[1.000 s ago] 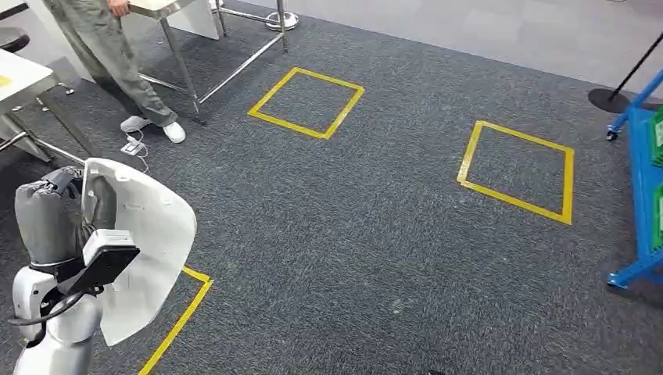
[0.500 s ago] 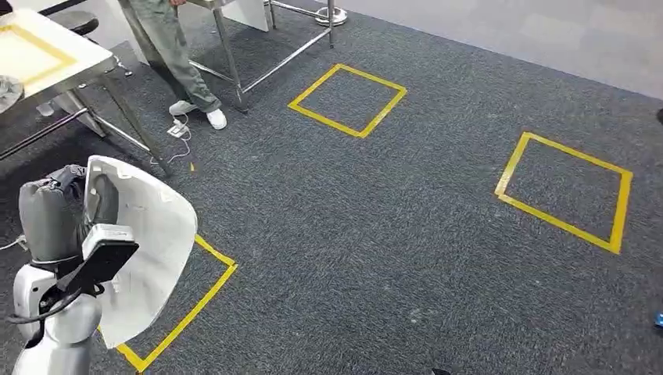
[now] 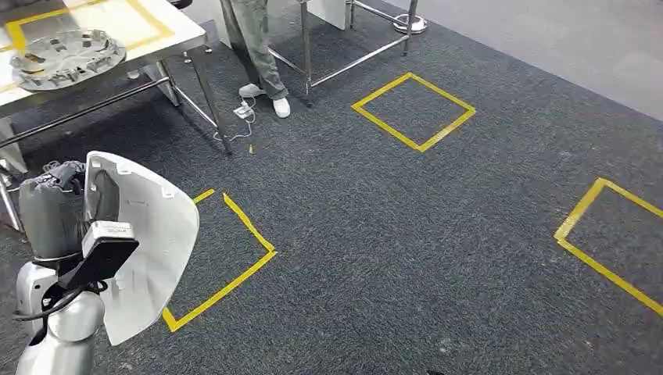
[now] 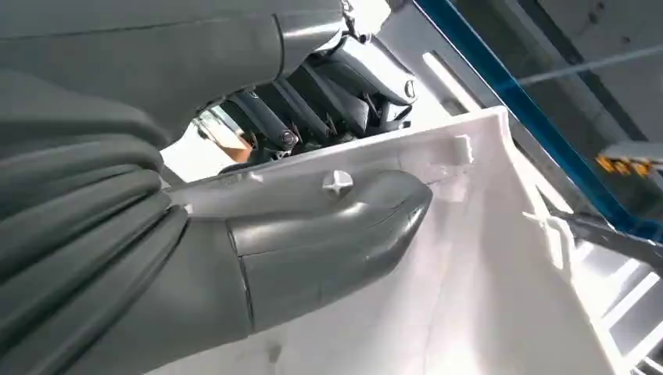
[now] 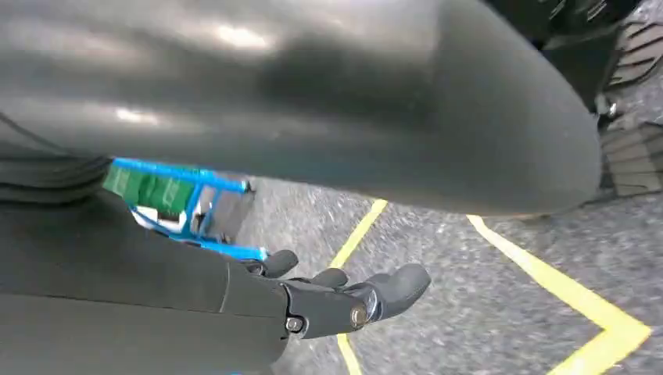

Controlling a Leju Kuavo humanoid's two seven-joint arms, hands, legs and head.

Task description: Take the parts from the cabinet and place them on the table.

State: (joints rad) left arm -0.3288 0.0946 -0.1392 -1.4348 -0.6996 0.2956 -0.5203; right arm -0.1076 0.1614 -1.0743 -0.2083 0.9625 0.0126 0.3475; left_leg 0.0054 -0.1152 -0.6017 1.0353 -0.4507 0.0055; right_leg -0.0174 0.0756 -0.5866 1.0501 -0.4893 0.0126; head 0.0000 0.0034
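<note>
My left hand (image 3: 59,215) grips a large curved white plastic part (image 3: 145,242) at the lower left of the head view. In the left wrist view the thick grey thumb (image 4: 328,234) lies across the white part (image 4: 485,281), with the darker fingers (image 4: 313,101) behind its edge. A steel table (image 3: 176,31) with yellow tape marks stands at the upper left, and a round silver-grey part (image 3: 66,56) lies on it. My right hand (image 5: 328,301) hangs over the carpet, fingers loosely extended, holding nothing.
A person's legs (image 3: 258,47) stand beside a second steel table frame (image 3: 344,55) at the top. Yellow tape squares (image 3: 413,111) mark the dark carpet. A white plug block (image 3: 243,112) lies by the table leg. A blue cabinet frame (image 5: 184,203) is off to my right.
The whole view has swung left as I turn: the table with the round part has come in at upper left and the blue cabinet has left the right edge. The white part stays held.
</note>
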